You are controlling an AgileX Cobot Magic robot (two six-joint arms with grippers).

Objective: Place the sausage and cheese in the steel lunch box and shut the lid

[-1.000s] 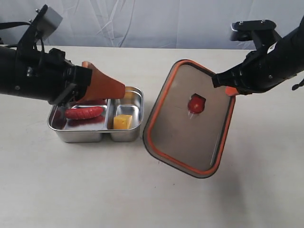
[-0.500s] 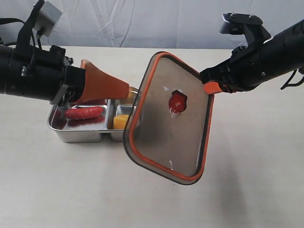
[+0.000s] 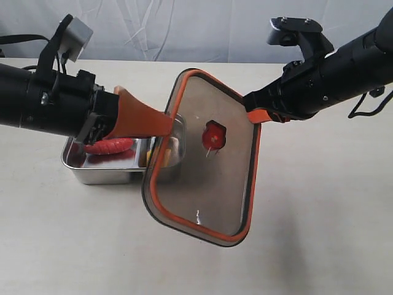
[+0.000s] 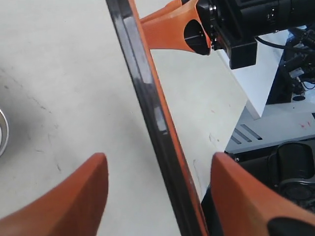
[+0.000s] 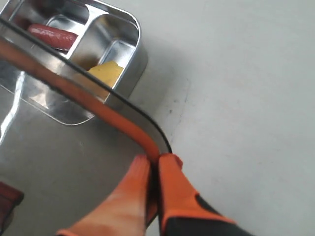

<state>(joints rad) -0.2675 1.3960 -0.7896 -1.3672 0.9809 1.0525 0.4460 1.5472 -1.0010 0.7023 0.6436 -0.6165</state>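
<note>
The steel lunch box (image 3: 77,165) sits left of centre on the table. The red sausage (image 3: 109,145) lies in its left compartment. The yellow cheese (image 5: 104,73) lies in the other one, and the lid covers it in the exterior view. The dark lid (image 3: 202,190), with an orange seal rim and a red centre tab (image 3: 213,136), hangs tilted with its left edge over the box's right end. My right gripper (image 3: 255,115) (image 5: 157,163) is shut on the lid's rim. My left gripper (image 3: 166,121) (image 4: 158,160) stands open above the box, and the lid's edge (image 4: 147,88) runs between its fingers.
The pale table (image 3: 319,233) has bare surface in front of the box and to its right. A white backdrop stands behind the table. The left arm's dark body (image 3: 37,104) reaches in over the table's left side.
My right gripper has carried the lid leftward, from beside the box to partly over its cheese compartment. The left gripper has shifted slightly to the right, and its fingers now meet the lid's edge.
</note>
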